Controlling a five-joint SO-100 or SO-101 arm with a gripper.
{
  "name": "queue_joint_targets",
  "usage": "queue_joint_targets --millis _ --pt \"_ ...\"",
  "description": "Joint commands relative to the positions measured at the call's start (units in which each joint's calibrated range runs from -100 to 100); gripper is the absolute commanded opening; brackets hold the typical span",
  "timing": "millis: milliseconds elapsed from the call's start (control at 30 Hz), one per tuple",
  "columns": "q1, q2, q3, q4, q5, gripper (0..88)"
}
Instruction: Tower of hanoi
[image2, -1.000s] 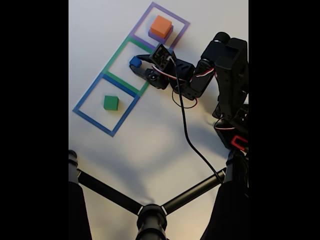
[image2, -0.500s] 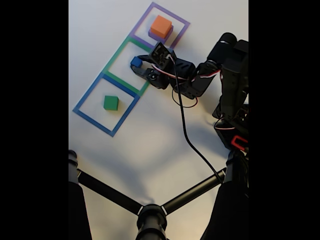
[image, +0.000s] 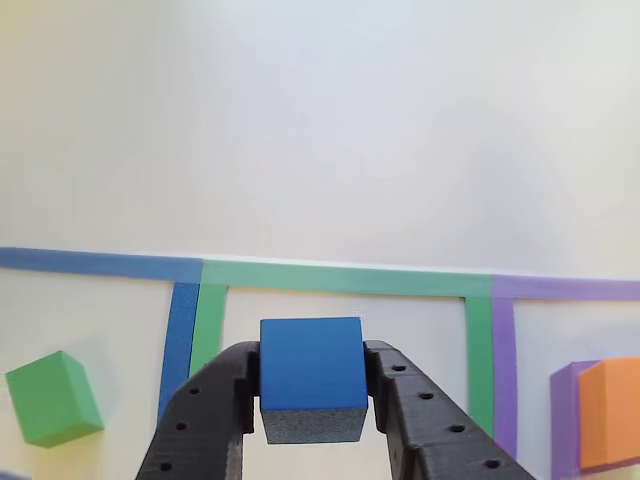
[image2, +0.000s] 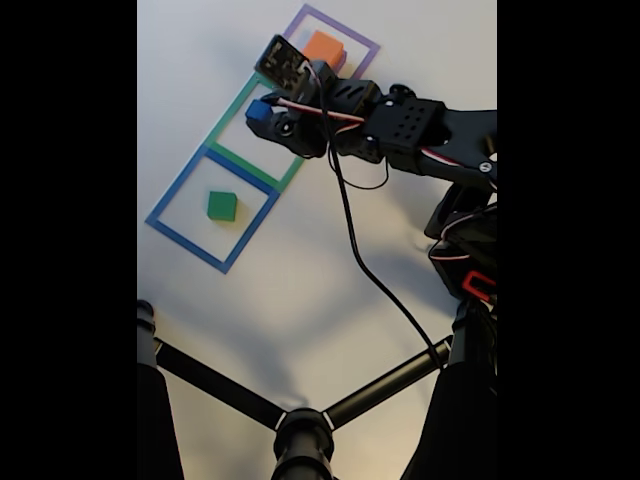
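My gripper (image: 311, 368) is shut on the small blue cube (image: 310, 372), which sits between the two black fingers (image: 215, 410). In the fixed view the gripper (image2: 263, 113) holds the blue cube (image2: 259, 110) over the left part of the green tape square (image2: 232, 110). The green cube (image2: 222, 206) rests inside the blue tape square (image2: 175, 195); the other view shows the green cube (image: 52, 398) at lower left. The orange block (image: 612, 412) lies on the purple slab (image: 564, 415) at lower right. In the fixed view the orange block (image2: 325, 46) is partly hidden behind the wrist.
Three tape squares lie in a row on the white table (image2: 300, 290), the purple tape square (image2: 360, 45) farthest. Black tripod legs (image2: 230, 392) cross the near part of the fixed view. A black cable (image2: 358, 250) trails from the arm; its base (image2: 470, 250) is at right.
The arm has stretched out and risen, carrying the blue cube up and slightly left in the fixed view. The wrist now covers part of the orange block.
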Motion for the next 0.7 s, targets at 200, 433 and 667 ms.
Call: queue_joint_targets --millis 200,433,667 --pt "0.0 -13.2 -33.6 50.5 0.0 3.4" --pt "-2.3 -14.7 -44.4 62.7 0.0 3.4" --pt "-7.6 -14.1 -48.5 70.6 0.0 3.8"
